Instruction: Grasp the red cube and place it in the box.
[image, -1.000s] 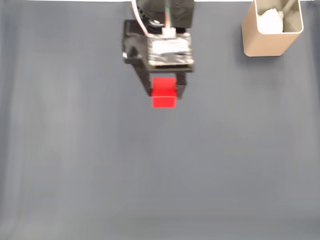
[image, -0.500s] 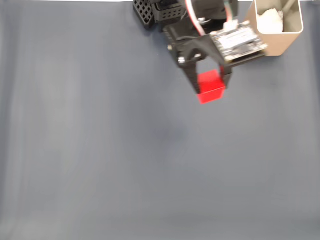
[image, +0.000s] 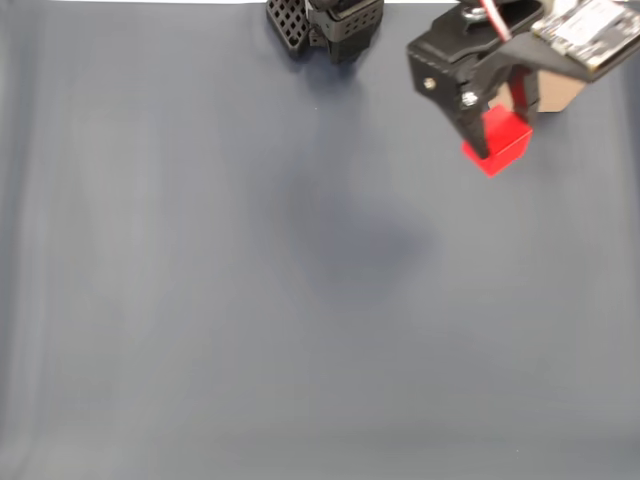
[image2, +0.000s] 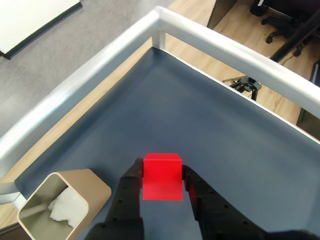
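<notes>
At 1 o'clock, fixed view, gripper (image: 497, 140) clamps red cube (image: 497, 142), carried high to clear box (image2: 60, 200) rim, approx beside it.

- A dark blue-grey mat (image: 250, 300) is seen covering the tabletop in the fixed view, with a soft shadow lying near its middle.
- A silver metal rail (image2: 90, 75) is seen framing the mat's corner in the wrist view.
- A wooden floor (image2: 235, 45) is shown beyond the rail.
- Black chair bases (image2: 280, 20) are seen on the floor at the upper right.
- White crumpled material (image2: 62, 206) is seen lying inside the tan container.
</notes>
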